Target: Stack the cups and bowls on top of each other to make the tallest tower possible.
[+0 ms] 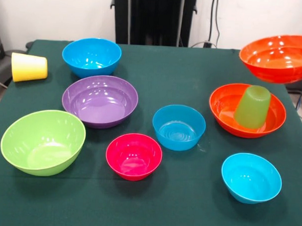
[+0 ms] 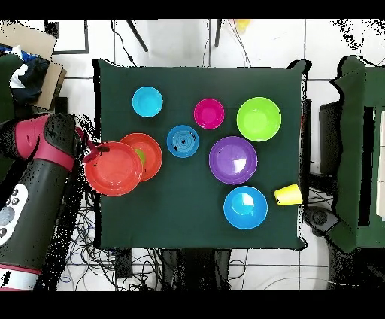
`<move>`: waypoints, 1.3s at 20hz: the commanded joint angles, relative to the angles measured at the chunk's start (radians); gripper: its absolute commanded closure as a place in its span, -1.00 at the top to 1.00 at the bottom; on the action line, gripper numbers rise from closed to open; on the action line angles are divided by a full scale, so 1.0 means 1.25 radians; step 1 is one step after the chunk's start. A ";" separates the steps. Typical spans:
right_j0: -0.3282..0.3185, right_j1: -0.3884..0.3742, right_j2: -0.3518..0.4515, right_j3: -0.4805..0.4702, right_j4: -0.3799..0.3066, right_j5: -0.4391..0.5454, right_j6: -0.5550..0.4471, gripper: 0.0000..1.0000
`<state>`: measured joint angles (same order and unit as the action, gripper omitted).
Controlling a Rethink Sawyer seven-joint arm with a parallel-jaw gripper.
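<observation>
Claw pinching rim of raised orange bowl, above second orange bowl holding inverted green cup.

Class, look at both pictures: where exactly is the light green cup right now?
The light green cup stands upside down inside the orange bowl at the front view's right, beside the mid-table blue bowl; overhead, a second orange bowl partly overlaps that bowl.

Green-clothed table spreads out from beside the gripper. Cables tangle on the white tiled floor on its base side; a cardboard box sits beyond it.
</observation>
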<state>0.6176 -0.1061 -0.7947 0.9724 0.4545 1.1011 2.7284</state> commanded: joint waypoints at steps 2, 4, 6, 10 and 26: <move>-0.014 0.013 0.063 0.003 -0.009 0.009 0.140 -1.00; -0.015 0.016 0.062 0.002 -0.009 0.003 0.141 -1.00; -0.016 0.021 0.061 0.001 -0.008 -0.002 0.143 -1.00; -0.016 0.028 0.059 -0.003 -0.006 -0.006 0.148 -1.00; -0.017 0.026 0.057 0.009 -0.011 -0.019 0.137 -1.00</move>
<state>0.6176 -0.0679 -0.7950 0.9723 0.4543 1.1009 2.7284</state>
